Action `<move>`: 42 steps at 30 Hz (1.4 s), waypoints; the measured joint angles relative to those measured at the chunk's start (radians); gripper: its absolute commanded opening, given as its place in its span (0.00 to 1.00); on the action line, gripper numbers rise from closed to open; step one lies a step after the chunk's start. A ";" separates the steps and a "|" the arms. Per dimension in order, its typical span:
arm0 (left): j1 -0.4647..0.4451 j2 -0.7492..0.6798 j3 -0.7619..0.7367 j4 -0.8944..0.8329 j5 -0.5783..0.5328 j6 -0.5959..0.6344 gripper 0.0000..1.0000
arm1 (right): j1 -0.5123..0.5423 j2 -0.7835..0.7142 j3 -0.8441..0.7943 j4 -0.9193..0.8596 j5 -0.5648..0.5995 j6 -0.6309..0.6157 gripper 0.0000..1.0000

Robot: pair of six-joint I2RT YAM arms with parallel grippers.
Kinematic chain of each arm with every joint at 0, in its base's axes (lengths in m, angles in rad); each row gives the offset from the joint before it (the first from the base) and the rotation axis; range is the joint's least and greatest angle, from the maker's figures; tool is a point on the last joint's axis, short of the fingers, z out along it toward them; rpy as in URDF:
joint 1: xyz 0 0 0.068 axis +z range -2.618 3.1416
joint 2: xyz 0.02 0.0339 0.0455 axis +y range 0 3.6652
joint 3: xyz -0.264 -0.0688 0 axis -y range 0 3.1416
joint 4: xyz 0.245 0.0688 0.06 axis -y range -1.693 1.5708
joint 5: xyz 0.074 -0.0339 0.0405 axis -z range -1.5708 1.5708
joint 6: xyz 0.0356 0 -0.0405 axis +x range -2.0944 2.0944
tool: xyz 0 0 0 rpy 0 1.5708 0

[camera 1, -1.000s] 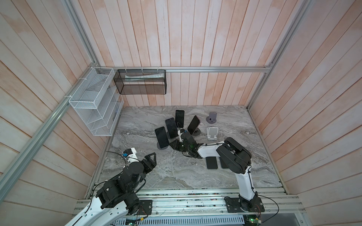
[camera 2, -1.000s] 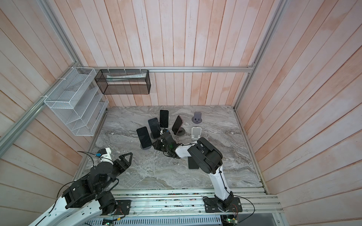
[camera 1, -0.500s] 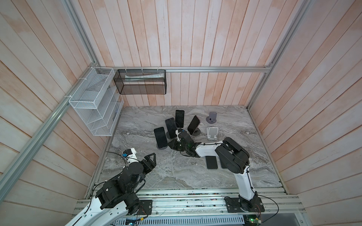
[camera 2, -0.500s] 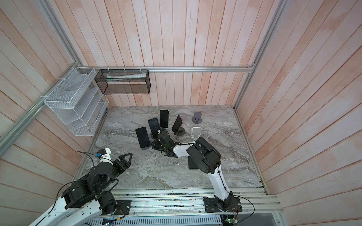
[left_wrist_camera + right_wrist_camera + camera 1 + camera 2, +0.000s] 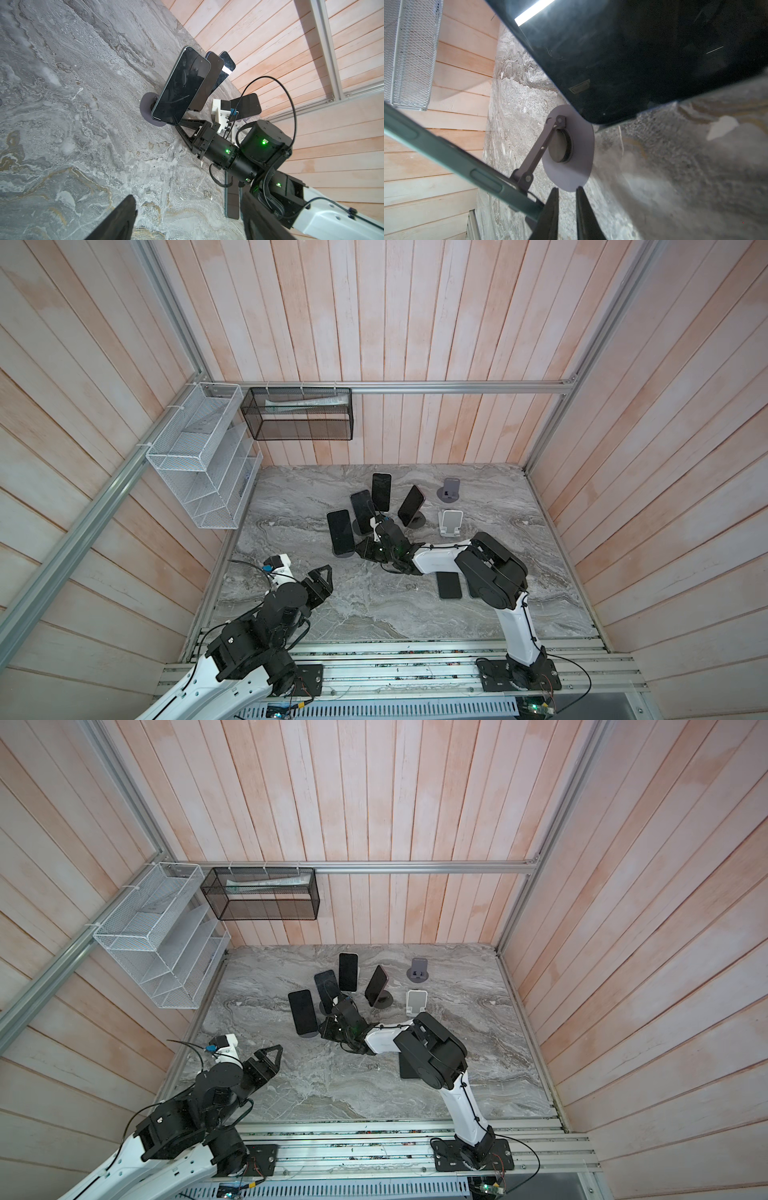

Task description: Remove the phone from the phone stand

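A dark phone [image 5: 340, 531] [image 5: 303, 1011] with a teal edge leans on the leftmost phone stand [image 5: 345, 554], a grey disc with a hinged arm. In the right wrist view the disc [image 5: 571, 145] lies just ahead and the phone [image 5: 446, 153] shows edge-on. My right gripper [image 5: 362, 549] [image 5: 324, 1029] [image 5: 178, 124] [image 5: 568, 188] lies low on the table, tips at the disc's rim. Its jaws stand a narrow gap apart with only table between them. My left gripper [image 5: 326, 572] [image 5: 276, 1048] [image 5: 189, 207] hovers open and empty at the front left.
Three more phones stand on stands [image 5: 363, 510] [image 5: 381, 491] [image 5: 411, 506] close behind. A grey stand [image 5: 451, 491] and a white stand [image 5: 451, 522] are empty. A flat phone [image 5: 449, 585] lies by the right arm. A white rack [image 5: 199, 456] and a black basket [image 5: 297, 414] hang on the walls.
My right gripper has moved only slightly left, still at the leftmost stand's base. The left arm has not moved.
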 measured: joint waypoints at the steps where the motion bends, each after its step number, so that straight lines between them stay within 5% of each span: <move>1: 0.000 0.001 0.000 0.000 0.000 0.000 0.81 | 0.000 0.003 0.001 0.002 0.000 0.000 0.18; 16: 0.000 0.012 0.000 0.009 0.000 0.003 0.81 | 0.023 0.031 -0.027 0.053 -0.008 0.003 0.18; 20: 0.000 0.074 0.013 0.014 -0.037 0.018 0.97 | 0.023 -0.039 -0.152 0.096 -0.015 -0.017 0.26; 27: 0.002 0.455 0.313 -0.026 -0.205 0.183 1.00 | 0.014 -0.307 -0.381 0.021 -0.024 -0.157 0.57; 31: 0.045 0.717 0.540 -0.037 -0.283 0.298 1.00 | 0.014 -0.478 -0.416 -0.080 0.000 -0.283 0.65; 39: 0.201 1.037 0.775 -0.058 -0.260 0.467 1.00 | -0.019 -0.789 -0.429 -0.254 0.151 -0.555 0.87; 42: 0.246 1.102 0.839 -0.073 -0.213 0.506 1.00 | -0.071 -0.900 -0.485 -0.235 0.229 -0.599 0.88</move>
